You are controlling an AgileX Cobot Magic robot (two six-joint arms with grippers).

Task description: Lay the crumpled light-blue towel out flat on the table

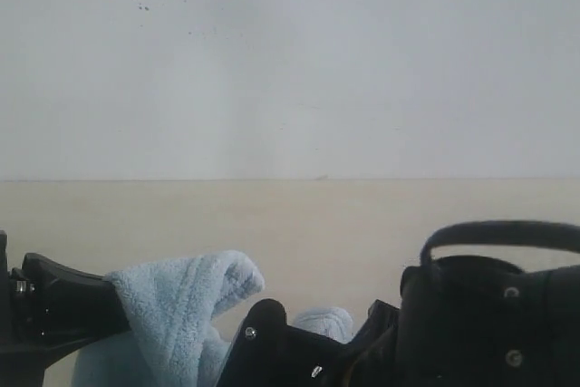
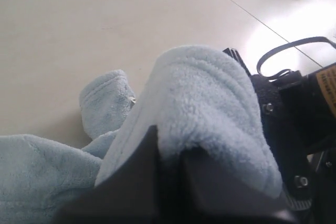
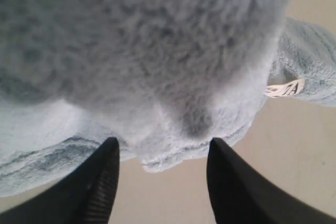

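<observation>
Pale speckled wall (image 1: 290, 61) rises behind the cream table (image 1: 344, 224), which runs plain and flat across the exterior view. At the left, the left gripper (image 1: 116, 301) has its black jaws closed tight on a fold of the towel (image 1: 181, 305), holding that fold raised off the surface. The left wrist view shows the fluffy blue cloth draped over the two dark fingers (image 2: 142, 182), with the rest bunched on the table beside them. Toward the middle a smaller lump of the towel sits low, and a small white label (image 3: 286, 88) shows at its hem. On the right, the right gripper (image 3: 163, 150) has its jaws apart, fingertips (image 3: 107, 156) on either side of the towel's hanging edge. Whether they press it I cannot tell.
</observation>
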